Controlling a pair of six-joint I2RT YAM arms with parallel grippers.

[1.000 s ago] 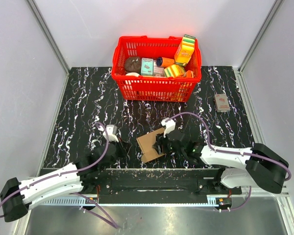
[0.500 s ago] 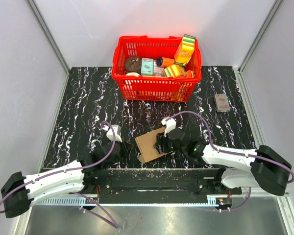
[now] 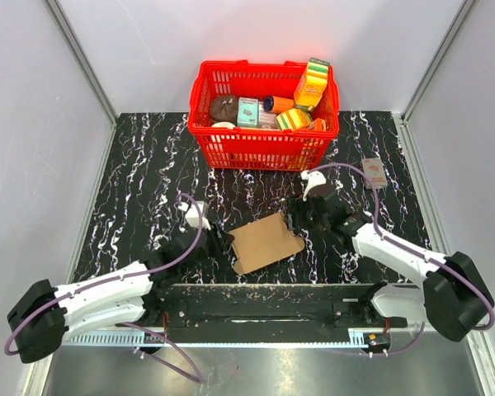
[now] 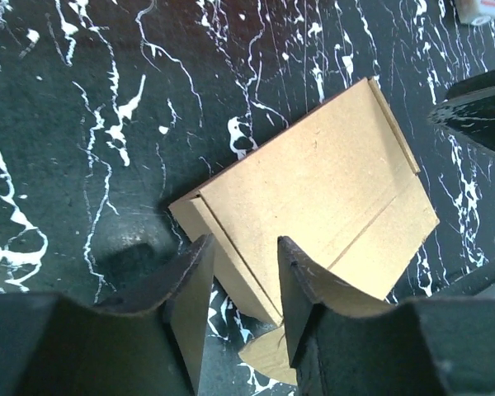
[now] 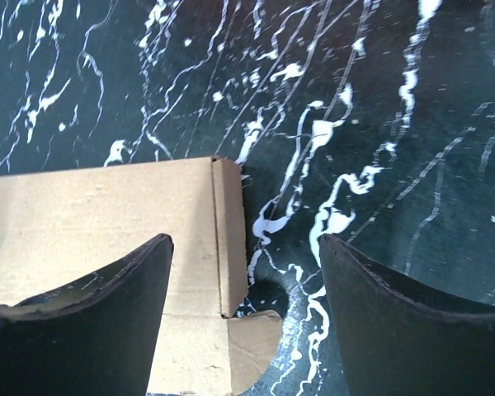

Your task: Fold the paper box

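Cardboard paper box point(image 3: 266, 241) lies flat, long axis spanning from left gripper point(image 4: 243, 247) to right gripper point(image 5: 246, 243), both claws parted, empty.

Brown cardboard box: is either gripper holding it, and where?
Neither. The flat brown cardboard box lies on the table; left gripper and right gripper open above it.

Tabletop point(image 3: 140, 181) open at left
Red basket point(image 3: 260, 150) blocks far middle, paper box point(image 3: 266, 241) near centre, packet point(image 3: 374, 173) far right.
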